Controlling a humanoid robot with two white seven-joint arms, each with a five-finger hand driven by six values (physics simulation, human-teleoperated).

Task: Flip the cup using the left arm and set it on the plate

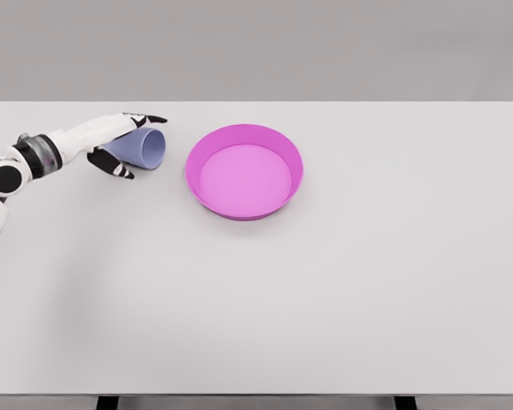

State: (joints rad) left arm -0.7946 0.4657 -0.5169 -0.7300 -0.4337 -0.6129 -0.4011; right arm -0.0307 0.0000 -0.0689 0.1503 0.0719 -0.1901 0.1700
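— Plain grey wall stood behind, and a pale white table [325,299] filled nearly the whole head view. What lay on it?

— Only two things. A magenta plate [244,137] with a raised rim sat a little left of the middle, nothing in it. Just to its left, apart from it, a lavender cup [148,149] lay on its side, its open mouth turned toward the plate.

— And the arm?

— The left hand [113,143] came in from the left edge and was still open around the cup, fingers over the top and thumb under the near side. I judged that hand pose suited a wrist roll to bring the cup upright before carrying it across.

— So the flip was not yet done?

— No; the cup lay tilted on the table, short of the plate. The right arm did not show.
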